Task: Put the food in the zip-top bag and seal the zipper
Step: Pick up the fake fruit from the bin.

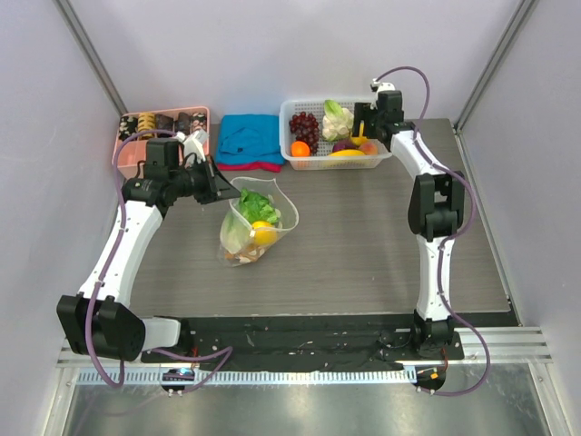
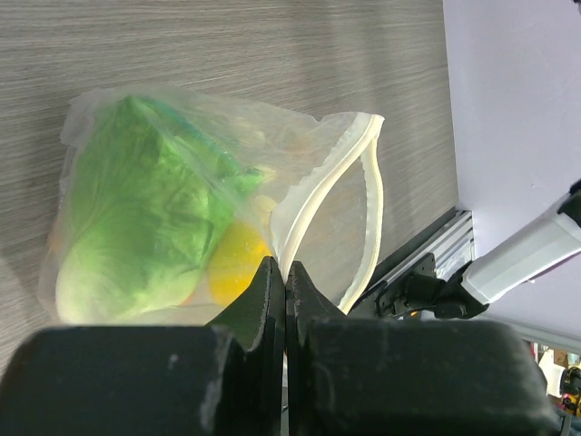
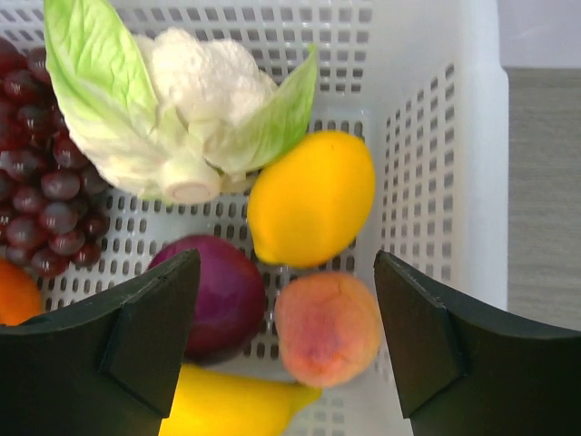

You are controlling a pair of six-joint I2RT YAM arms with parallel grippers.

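top view: zip-top bag (image 1: 259, 222) left of the table's (image 1: 363, 245) middle, mouth agape, lettuce (image 1: 257, 205) inside; basket (image 1: 331, 164) at far edge.
left wrist: left gripper (image 2: 284, 272) pinched on bag rim by zipper (image 2: 313, 213); hold high, mouth wide.
right wrist: right gripper (image 3: 286, 304) wide, straddling peachy fruit (image 3: 327, 327); centre, lower, close gently.

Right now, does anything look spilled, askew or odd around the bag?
Nothing is spilled or damaged. The zip-top bag stands upright on the table, with lettuce and a yellow fruit inside. Its zipper gapes open, unsealed. The left fingers are closed on its rim.
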